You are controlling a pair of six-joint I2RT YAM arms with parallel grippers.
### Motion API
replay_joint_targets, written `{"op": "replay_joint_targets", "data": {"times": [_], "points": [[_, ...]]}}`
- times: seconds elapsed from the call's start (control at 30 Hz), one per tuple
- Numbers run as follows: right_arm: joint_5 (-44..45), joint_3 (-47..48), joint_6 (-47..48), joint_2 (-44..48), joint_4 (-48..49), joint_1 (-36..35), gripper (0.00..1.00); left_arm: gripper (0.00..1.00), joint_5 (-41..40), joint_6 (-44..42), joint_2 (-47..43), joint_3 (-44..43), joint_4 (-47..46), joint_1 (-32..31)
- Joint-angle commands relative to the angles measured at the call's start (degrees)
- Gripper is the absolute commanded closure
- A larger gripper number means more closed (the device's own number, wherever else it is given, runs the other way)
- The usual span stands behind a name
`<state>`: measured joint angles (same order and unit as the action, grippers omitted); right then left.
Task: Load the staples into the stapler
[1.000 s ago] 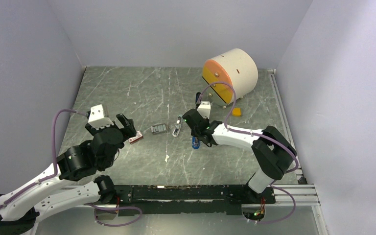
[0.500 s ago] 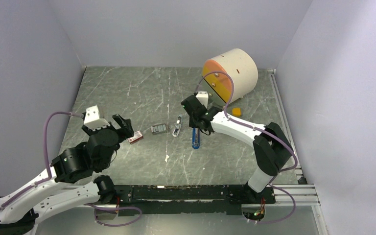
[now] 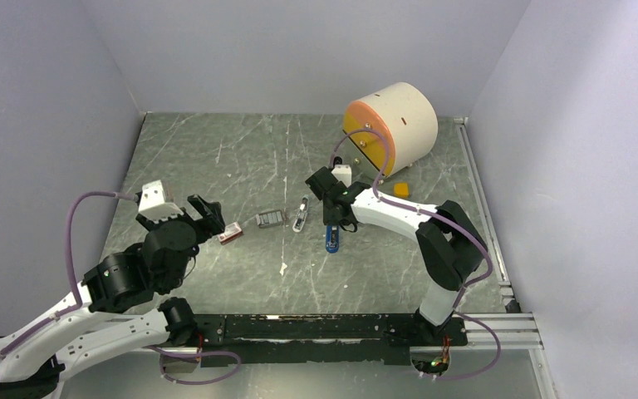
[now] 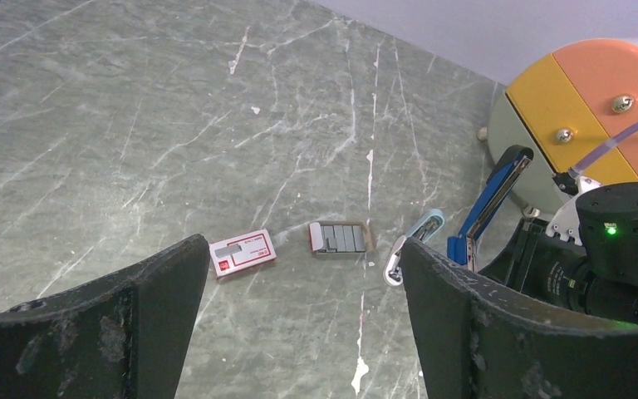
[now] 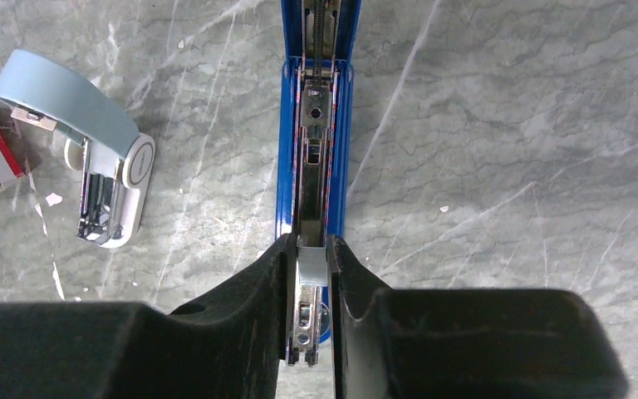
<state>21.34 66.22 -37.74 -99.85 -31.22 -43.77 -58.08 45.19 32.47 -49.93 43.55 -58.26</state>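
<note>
The blue stapler [image 3: 331, 238] lies on the table right of centre. In the right wrist view it [image 5: 342, 125] runs straight away from me with its metal channel exposed. My right gripper [image 3: 333, 202] [image 5: 311, 259] is shut on the stapler's metal inner part at its near end. In the left wrist view the stapler [image 4: 488, 199] shows a blue arm tilted up. The staples [image 3: 270, 219] [image 4: 342, 238] lie as a grey ribbed block left of it. My left gripper [image 3: 204, 214] [image 4: 299, 332] is open and empty, held above the table short of the staples.
A red-and-white box [image 3: 230, 233] [image 4: 242, 252] lies left of the staples. A pale-blue-and-white piece [image 3: 301, 214] [image 5: 104, 158] lies between staples and stapler. A cream drum with an orange-yellow face [image 3: 392, 125] and a small yellow block [image 3: 400, 189] stand at the back right.
My right gripper turned a little at the stapler's near end. My left gripper hardly moved.
</note>
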Motion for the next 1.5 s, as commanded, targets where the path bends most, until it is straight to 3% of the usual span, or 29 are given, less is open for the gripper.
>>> {"op": "replay_joint_targets", "data": {"times": [0.0, 1.47], "points": [[1.34, 1.37, -0.91, 1.04, -0.44, 0.43, 0.76, 0.1, 0.44, -0.28, 0.31, 0.17, -0.29, 0.24], [-3.34, 0.6, -0.36, -1.32, 0.87, 2.21, 0.76, 0.1, 0.43, 0.56, 0.75, 0.54, -0.22, 0.23]]}}
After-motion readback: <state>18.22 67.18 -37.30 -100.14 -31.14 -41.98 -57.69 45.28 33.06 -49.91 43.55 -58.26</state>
